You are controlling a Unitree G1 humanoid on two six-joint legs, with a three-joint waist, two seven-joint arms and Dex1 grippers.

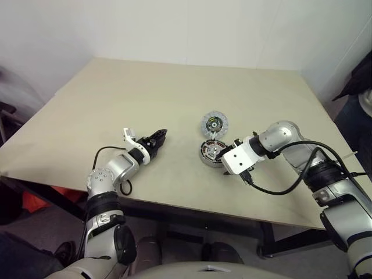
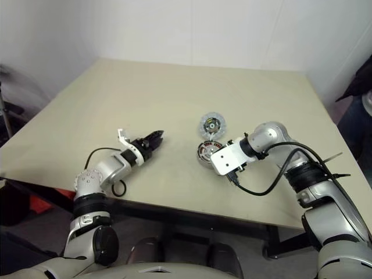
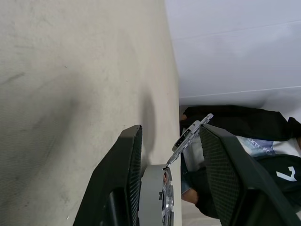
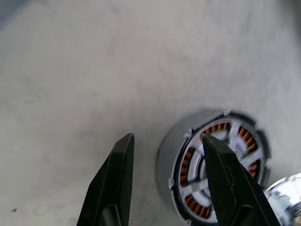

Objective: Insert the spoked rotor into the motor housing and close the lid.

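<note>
The motor housing (image 1: 210,153) stands near the middle of the table. In the right wrist view the housing (image 4: 165,157) shows copper windings behind a dark-rimmed disc with silver spokes, the spoked rotor (image 4: 209,181), which sits in its top. Just beyond it the lid (image 1: 214,123) stands tilted up, pale with a dark centre. My right gripper (image 4: 167,138) is open and slants down at the housing's side, holding nothing. Out to the left my left gripper (image 1: 158,138) is open and empty, and points level toward the housing.
The tan table (image 1: 145,93) has its front edge close below both arms. A black cable (image 1: 279,189) loops from the right wrist. A person in dark clothes (image 1: 359,87) stands past the table's right side. A white wall (image 1: 203,29) is behind.
</note>
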